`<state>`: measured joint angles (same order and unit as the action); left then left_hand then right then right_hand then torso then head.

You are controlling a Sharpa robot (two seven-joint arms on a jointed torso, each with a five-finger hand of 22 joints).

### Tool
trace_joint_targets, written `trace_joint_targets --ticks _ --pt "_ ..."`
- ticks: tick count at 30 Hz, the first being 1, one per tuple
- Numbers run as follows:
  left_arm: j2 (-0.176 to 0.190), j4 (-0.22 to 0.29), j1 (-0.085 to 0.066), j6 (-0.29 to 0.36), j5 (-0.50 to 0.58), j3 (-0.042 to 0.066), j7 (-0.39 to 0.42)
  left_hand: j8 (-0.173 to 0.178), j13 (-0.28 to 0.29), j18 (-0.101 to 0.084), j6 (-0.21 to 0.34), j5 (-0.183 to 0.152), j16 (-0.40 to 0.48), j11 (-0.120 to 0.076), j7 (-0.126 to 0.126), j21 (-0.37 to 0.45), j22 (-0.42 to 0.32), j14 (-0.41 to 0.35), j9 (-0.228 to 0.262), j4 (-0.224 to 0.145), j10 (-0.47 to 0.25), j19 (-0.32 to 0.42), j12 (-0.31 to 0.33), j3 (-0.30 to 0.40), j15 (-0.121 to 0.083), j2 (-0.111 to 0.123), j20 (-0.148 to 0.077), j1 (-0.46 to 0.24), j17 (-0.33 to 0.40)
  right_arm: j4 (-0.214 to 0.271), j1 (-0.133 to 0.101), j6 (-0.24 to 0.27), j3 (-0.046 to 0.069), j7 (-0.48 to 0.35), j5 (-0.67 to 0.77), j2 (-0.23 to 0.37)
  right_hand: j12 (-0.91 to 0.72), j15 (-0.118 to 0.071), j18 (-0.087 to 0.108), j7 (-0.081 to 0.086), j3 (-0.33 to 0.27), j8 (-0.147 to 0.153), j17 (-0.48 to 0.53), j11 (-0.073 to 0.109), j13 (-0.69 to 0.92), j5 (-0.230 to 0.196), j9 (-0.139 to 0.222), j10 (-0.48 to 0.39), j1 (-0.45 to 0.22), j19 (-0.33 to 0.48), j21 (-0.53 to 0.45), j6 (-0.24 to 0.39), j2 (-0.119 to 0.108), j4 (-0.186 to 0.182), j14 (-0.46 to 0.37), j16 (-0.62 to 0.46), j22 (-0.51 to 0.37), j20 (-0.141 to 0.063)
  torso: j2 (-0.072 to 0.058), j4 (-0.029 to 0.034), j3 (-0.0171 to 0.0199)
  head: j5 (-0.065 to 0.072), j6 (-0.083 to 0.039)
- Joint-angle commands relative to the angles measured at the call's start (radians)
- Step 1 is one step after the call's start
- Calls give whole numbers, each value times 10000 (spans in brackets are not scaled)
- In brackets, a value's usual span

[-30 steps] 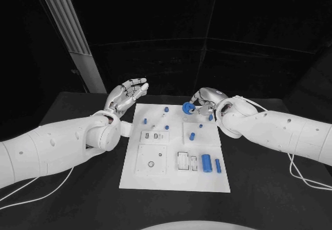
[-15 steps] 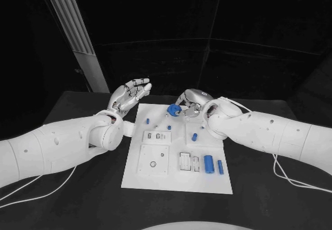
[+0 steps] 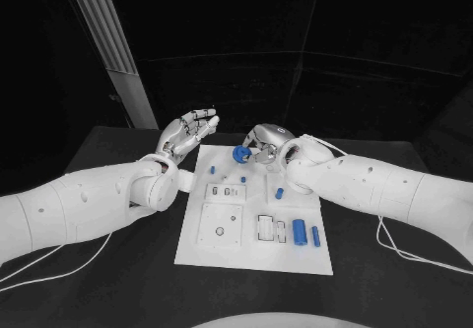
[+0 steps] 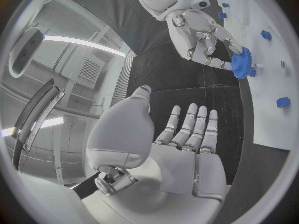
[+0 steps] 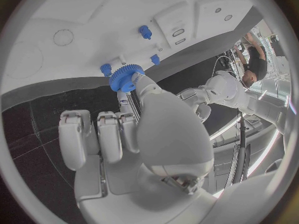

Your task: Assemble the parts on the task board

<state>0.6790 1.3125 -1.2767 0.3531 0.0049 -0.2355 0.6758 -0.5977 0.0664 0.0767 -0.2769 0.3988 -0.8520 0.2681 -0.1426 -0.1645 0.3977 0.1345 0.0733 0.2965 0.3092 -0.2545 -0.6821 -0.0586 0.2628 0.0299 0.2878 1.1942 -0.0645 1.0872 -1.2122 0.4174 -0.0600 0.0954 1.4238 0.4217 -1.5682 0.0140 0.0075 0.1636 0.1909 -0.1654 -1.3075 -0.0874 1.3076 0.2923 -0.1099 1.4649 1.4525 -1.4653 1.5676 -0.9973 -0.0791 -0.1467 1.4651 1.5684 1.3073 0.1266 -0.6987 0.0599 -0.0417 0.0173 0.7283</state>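
The right hand (image 3: 264,145) pinches a blue gear (image 3: 240,154) at its fingertips and has carried it leftward across the far end of the task board (image 3: 251,256) over the last second; a moment ago the gear hung nearer the board's far right corner, and now it sits over the far middle, close to a small blue peg (image 3: 242,179) that stands below it. From the right wrist view the gear (image 5: 126,77) is seen held edge-out beyond the fingers, just above the white plate, with other blue pegs standing close by. Whether it already touches the board I cannot tell.

The left hand (image 3: 185,135) holds nothing, palm facing inward and fingers spread, hovering off the board's far left corner above the desk (image 3: 109,273); it has barely shifted.

Nearer the front of the board a blue cylinder (image 3: 299,231) and a thin blue pin (image 3: 316,236) lie loose beside the slots, untouched.

To my eye the shift means the gear is being lined up with its seat at the far end; the seating itself looks not yet done, and several parts remain to place
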Motion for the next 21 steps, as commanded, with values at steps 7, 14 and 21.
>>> trace_joint_targets --ticks 7,14,21 --pt "21 23 -17 -115 -64 6 2889 -36 -5 152 91 -6 -63 -5 -1556 59 -11 -32 -17 -21 -43 101 -68 45 18 -127 7 -13 -2 -345 5 -581 8 -137 177 -245 -26 -11 -75 -53 23 47 -2633 -40 2632 30 -22 1059 -125 -1055 32 -84 48 67 1057 24 2635 -50 14 -32 6 24 85" --pt "18 30 -17 -118 -64 6 2890 -36 -5 152 91 -6 -63 -5 -1556 59 -11 -32 -17 -21 -43 101 -68 45 18 -127 7 -13 -2 -575 56 -981 7 63 205 -387 -26 7 -75 -18 40 124 -2633 -69 2632 -10 7 1059 -155 -1055 32 -13 47 83 1057 24 2635 -35 23 -13 6 38 96" --pt "33 36 -19 -103 -64 6 2890 -36 -5 152 91 -6 -63 -5 -1556 59 -11 -32 -17 -21 -43 101 -68 45 18 -127 7 -13 -2 -791 97 -1120 7 116 232 -523 -26 8 -75 -18 41 125 -2633 -70 2632 -11 7 1059 -155 -1055 32 -14 49 84 1057 24 2635 -34 16 -18 10 35 91"
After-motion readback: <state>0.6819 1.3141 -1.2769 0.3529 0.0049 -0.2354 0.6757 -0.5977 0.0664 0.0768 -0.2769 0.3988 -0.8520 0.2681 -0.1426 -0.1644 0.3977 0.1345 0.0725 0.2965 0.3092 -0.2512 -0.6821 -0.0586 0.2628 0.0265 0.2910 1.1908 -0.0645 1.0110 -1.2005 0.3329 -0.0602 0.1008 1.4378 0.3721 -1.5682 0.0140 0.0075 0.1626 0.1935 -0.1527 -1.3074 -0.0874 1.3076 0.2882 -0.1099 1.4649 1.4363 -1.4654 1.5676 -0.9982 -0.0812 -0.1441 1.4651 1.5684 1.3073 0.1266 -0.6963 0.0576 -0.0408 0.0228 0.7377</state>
